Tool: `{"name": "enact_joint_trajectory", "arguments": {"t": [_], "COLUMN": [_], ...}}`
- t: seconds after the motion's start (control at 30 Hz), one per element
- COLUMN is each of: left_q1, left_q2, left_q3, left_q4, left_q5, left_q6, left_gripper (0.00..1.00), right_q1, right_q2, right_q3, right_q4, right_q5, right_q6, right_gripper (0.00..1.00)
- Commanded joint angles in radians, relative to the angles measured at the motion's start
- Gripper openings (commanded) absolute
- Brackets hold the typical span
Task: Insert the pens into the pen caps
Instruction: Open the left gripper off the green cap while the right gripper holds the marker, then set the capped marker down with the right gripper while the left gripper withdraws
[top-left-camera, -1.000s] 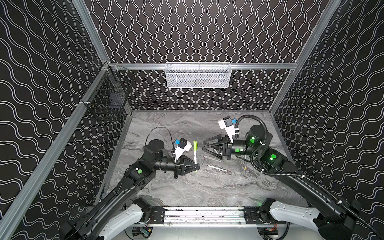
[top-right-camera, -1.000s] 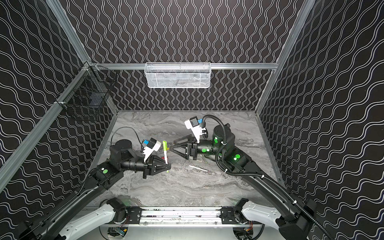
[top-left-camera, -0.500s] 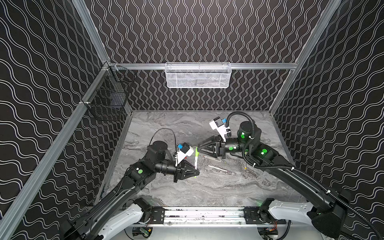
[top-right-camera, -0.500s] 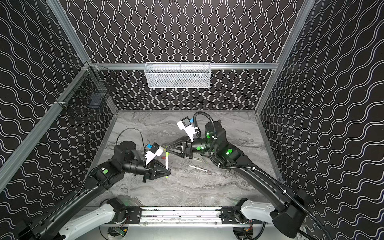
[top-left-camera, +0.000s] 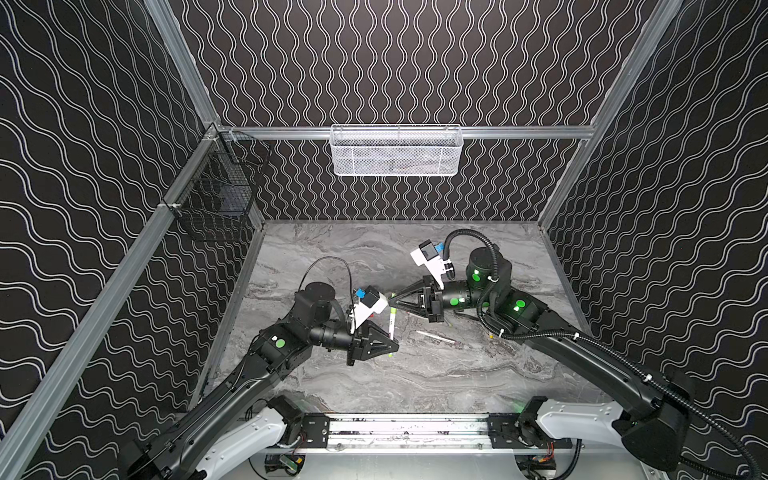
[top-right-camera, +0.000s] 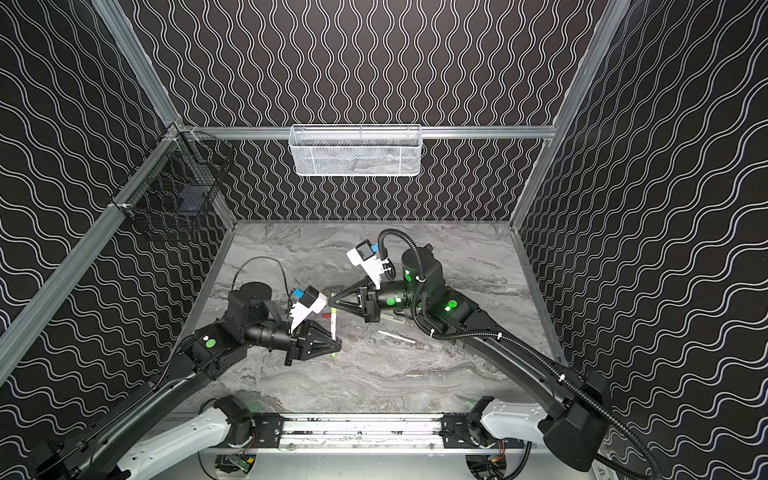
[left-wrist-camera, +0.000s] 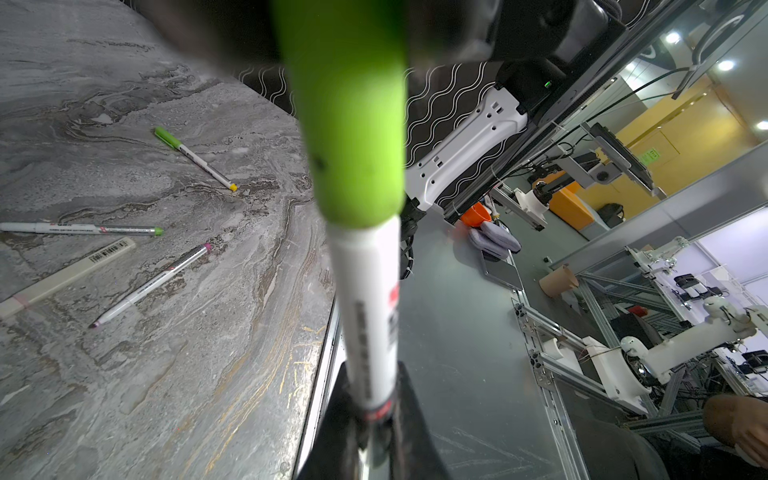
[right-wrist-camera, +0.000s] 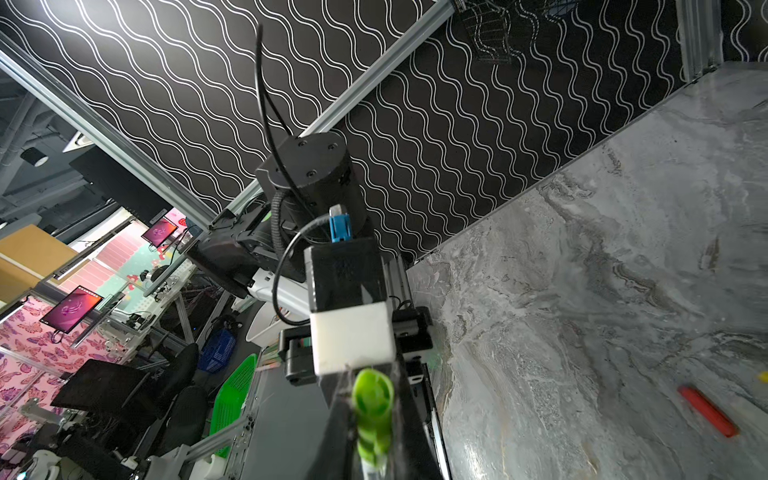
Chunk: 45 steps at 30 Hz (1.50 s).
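My left gripper (top-left-camera: 392, 345) (left-wrist-camera: 372, 401) is shut on a white pen (top-left-camera: 391, 328) (left-wrist-camera: 368, 311) near its lower end and holds it roughly upright above the table. A bright green pen cap (left-wrist-camera: 353, 124) (right-wrist-camera: 372, 409) sits over the pen's upper end. My right gripper (top-left-camera: 390, 297) (right-wrist-camera: 372, 419) reaches in from the right and is shut on that cap. Both top views show the two grippers meeting at the pen (top-right-camera: 333, 330). A red cap (right-wrist-camera: 708, 411) lies on the marble table. Three more pens lie there: one green-capped (left-wrist-camera: 195, 158), one green-ended (left-wrist-camera: 83, 228), one magenta-ended (left-wrist-camera: 149, 284).
A pale flat stick with a barcode (left-wrist-camera: 66, 276) lies beside the loose pens. A white mesh basket (top-left-camera: 395, 151) hangs on the back wall and a black wire basket (top-left-camera: 220, 195) on the left wall. The table's front edge (left-wrist-camera: 328, 332) is well away from the held pen.
My right gripper moved left to the top of the held pen and shut on the green cap. The left arm shifted slightly forward and down with the pen.
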<state>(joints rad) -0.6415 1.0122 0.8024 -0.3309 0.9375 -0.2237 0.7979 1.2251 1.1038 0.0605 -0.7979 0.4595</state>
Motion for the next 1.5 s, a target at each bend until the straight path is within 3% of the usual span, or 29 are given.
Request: {"name": "enact_joint_trajectory", "arguments": {"t": [0.0, 0.2, 0.43, 0.87, 1.2, 1.47], "left_q1": [-0.001, 0.0, -0.001, 0.001, 0.002, 0.002], "left_q2": [-0.011, -0.042, -0.034, -0.035, -0.058, -0.077], "left_q3": [0.008, 0.0, 0.041, 0.148, 0.111, 0.094], "left_q4": [0.056, 0.145, 0.196, 0.295, 0.387, 0.398], "left_q5": [-0.056, -0.125, -0.138, -0.194, -0.29, -0.293], "left_q6": [0.014, -0.012, -0.017, -0.022, -0.053, -0.062], "left_gripper": [0.0, 0.0, 0.0, 0.0, 0.0, 0.0], "right_q1": [0.005, 0.053, 0.14, 0.21, 0.322, 0.348], "right_q2": [-0.005, -0.008, -0.011, -0.011, -0.02, -0.007], "right_q3": [-0.016, -0.061, -0.14, -0.304, -0.277, -0.288], "right_q4": [0.024, 0.039, -0.02, 0.095, 0.056, 0.101], "right_q5": [-0.013, 0.031, 0.161, 0.194, 0.554, 0.562], "right_q6": [0.033, 0.048, 0.009, 0.067, 0.246, 0.247], "right_gripper": [0.0, 0.0, 0.0, 0.0, 0.0, 0.0]}}
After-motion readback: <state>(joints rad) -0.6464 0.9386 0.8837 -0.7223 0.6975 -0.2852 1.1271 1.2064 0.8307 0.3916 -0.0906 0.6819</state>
